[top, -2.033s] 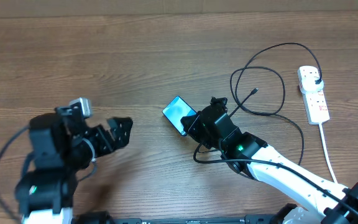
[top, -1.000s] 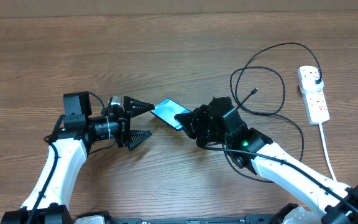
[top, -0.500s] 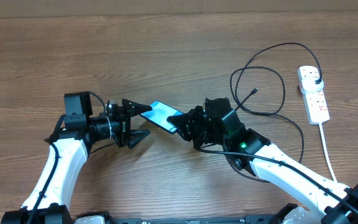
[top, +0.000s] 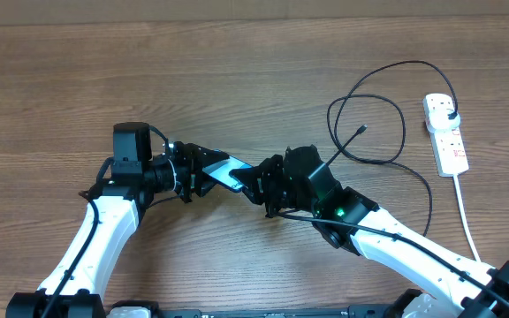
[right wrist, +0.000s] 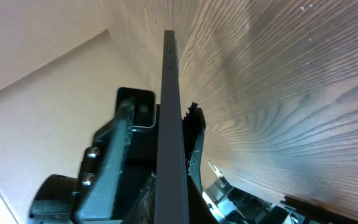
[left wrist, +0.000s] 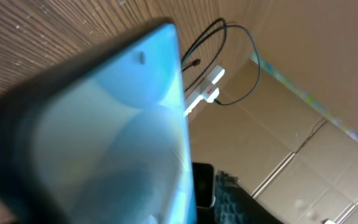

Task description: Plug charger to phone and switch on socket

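Both grippers now meet mid-table on the slim black-edged, blue-screened phone (top: 231, 174): the right gripper (top: 256, 181) clamps it and the left gripper (top: 204, 168) has closed in, its grip unclear. For now the thin black charger cable (top: 360, 131) waits unplugged at right.

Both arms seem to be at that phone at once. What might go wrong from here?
1. The phone sits between the left gripper and the right gripper; if one lets go before the other grips firmly, it may fall.
2. If both pull at once, it might twist or slip.
3. The charger's connector tip lies loose off to the right, so plugging in will need a steadily held phone.
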`<action>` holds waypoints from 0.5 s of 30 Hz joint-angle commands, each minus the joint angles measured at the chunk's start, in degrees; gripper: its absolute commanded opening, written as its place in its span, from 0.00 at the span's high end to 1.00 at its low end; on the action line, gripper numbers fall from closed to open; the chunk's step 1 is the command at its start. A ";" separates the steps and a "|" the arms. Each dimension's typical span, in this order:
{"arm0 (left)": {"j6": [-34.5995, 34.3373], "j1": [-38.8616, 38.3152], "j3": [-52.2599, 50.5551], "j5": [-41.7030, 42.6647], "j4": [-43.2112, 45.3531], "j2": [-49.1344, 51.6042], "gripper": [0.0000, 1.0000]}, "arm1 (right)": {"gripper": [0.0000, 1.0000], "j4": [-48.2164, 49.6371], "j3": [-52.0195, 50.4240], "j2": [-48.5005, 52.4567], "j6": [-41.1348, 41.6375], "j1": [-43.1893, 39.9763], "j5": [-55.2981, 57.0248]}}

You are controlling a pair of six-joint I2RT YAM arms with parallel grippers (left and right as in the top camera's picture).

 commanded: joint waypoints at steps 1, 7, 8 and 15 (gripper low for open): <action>-0.26 -0.26 0.20 -0.96 0.92 0.07 0.69 | 0.96 -0.07 0.72 -1.31 2.36 0.76 -4.74; -1.75 -0.26 0.20 -2.38 0.94 0.04 0.94 | 0.91 -0.07 0.72 -1.31 4.00 0.79 -6.47; -2.47 -0.26 0.20 -2.64 0.96 0.07 0.96 | 0.90 -0.04 0.72 -1.31 4.55 0.79 -6.84; -4.35 -0.26 0.20 -3.30 2.56 0.07 0.96 | 0.69 -1.38 0.72 -1.31 4.59 0.81 -6.10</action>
